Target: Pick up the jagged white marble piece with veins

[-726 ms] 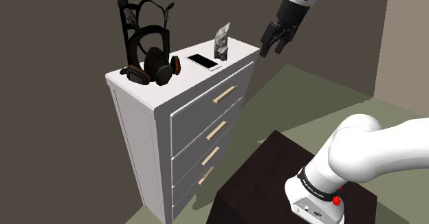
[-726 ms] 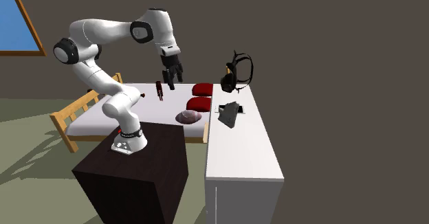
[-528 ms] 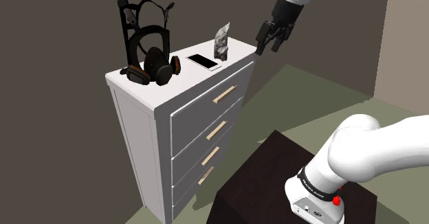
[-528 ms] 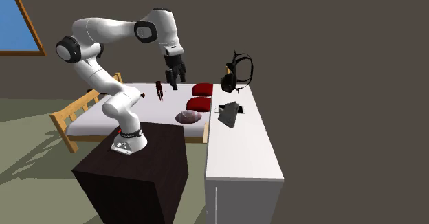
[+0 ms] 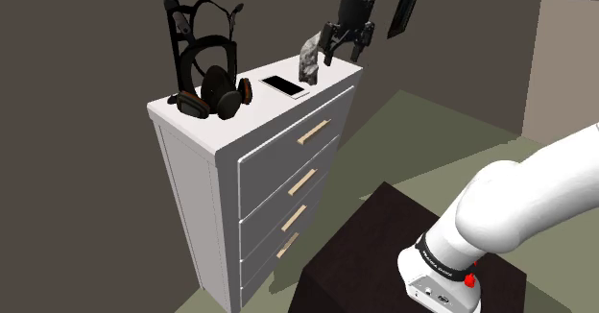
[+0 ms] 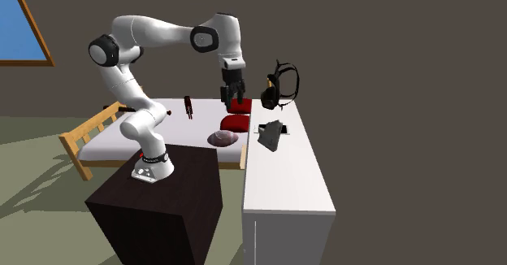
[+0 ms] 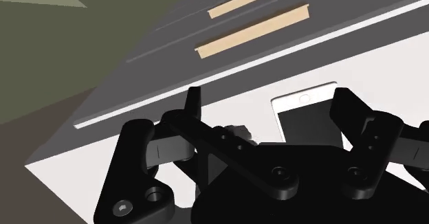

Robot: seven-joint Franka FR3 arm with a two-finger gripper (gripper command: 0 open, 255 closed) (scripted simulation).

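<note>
The jagged marble piece [image 5: 308, 59] stands upright near the far end of the white dresser top [image 5: 331, 79]; it is grey-white with dark veins. In the second exterior view the marble piece [image 6: 272, 135] looks dark grey. My gripper [image 5: 341, 55] hangs open just to the shoulder view's right of the piece, fingers pointing down, not touching it. From the second exterior view the gripper [image 6: 231, 102] hovers beside the dresser's edge [image 6: 250, 154]. In the wrist view the gripper [image 7: 271, 109] has its fingers [image 7: 194, 104] standing apart above the dresser top.
A white-framed phone [image 5: 285, 86] lies flat next to the marble piece. A black respirator mask [image 5: 206, 71] stands at the dresser's other end. Drawer handles [image 7: 251, 29] line the front. A bed with red pillows [image 6: 235, 123] lies behind, and the dark stand [image 6: 162, 198] is below.
The gripper has swung to the shoulder view's left, from beyond the dresser's end to right beside the marble piece. It has stayed open. Nothing on the dresser has moved.
</note>
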